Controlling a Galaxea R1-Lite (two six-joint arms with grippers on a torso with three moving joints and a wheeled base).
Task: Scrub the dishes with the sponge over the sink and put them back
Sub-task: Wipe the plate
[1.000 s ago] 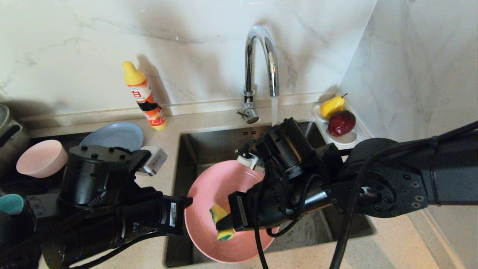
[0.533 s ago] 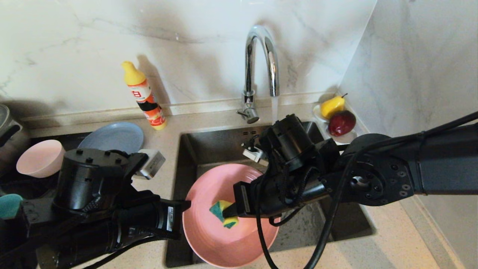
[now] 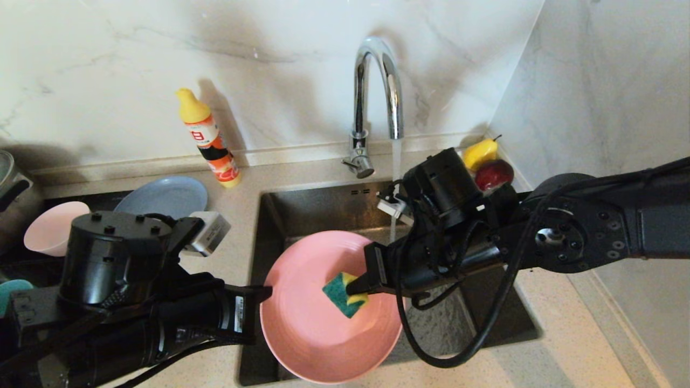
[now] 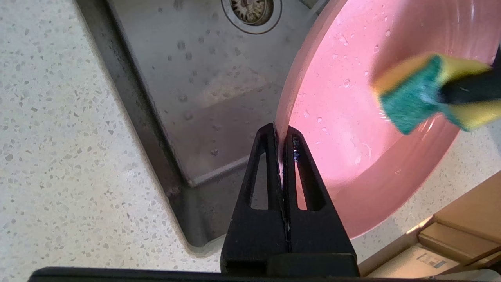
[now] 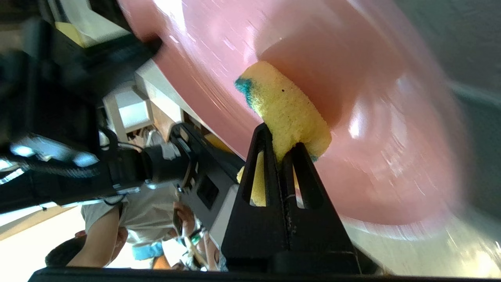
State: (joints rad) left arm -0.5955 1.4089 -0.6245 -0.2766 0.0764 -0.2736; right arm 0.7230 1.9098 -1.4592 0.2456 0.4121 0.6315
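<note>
Mid-scrub, by the look of it. Left gripper [image 3: 262, 293], lower left of the head view, is clamped narrow on the rim of the salmon-pink plate [image 3: 318, 334], holding it tilted over the sink [image 3: 318, 207]; the left wrist view shows the 2 fingers pinching that rim [image 4: 280, 137]. Right gripper [image 3: 358, 285], frame centre, is closed on the sponge [image 3: 345, 293], green scouring face turned up, away from the plate's inner surface. Droplets on the plate. Faucet [image 3: 377, 86] at top centre is running, its stream falling behind the right arm.

Progress, as a judgement: 1 of 4 dishes is in hand and not yet set back. Blue-grey plate [image 3: 161, 196] and pale pink bowl [image 3: 51, 229] sit at the left on the counter, the teal bowl [image 3: 13, 291] just showing at the left edge; whether these are already washed cannot be told. Remaining for certain: finish this plate and return it.
</note>
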